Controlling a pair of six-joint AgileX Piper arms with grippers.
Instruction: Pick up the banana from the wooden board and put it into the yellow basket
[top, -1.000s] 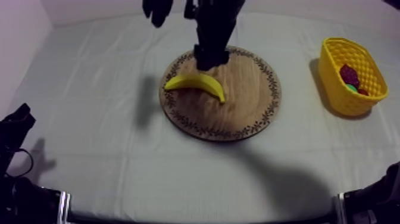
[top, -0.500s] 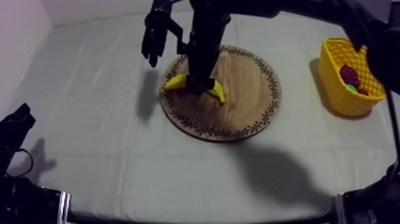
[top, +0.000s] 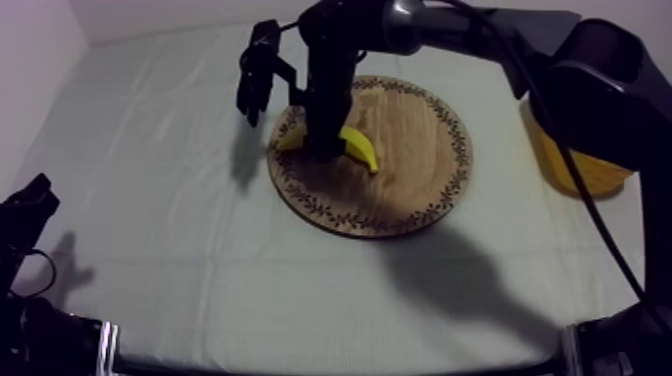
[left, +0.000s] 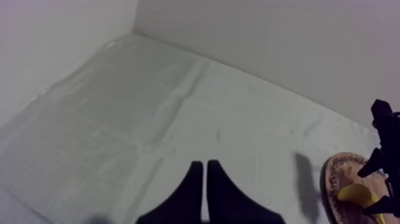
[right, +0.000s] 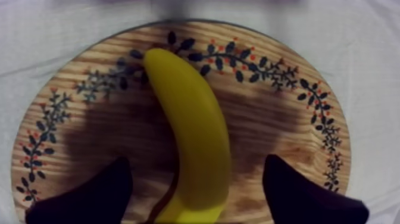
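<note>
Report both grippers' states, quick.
Left gripper: shut, holding nothing.
Right gripper: open, straddling the banana on the wooden board, not yet closed on it.

Soft, even light falls from above on the pale bench, dimming a little toward the corners in the top view. The right arm throws a broad, soft-edged shadow on the cloth in front of the board and a narrower one at its left. In the right wrist view, dark shadow lies on the wood either side of the banana. The left wrist view looks flat and grey.
</note>
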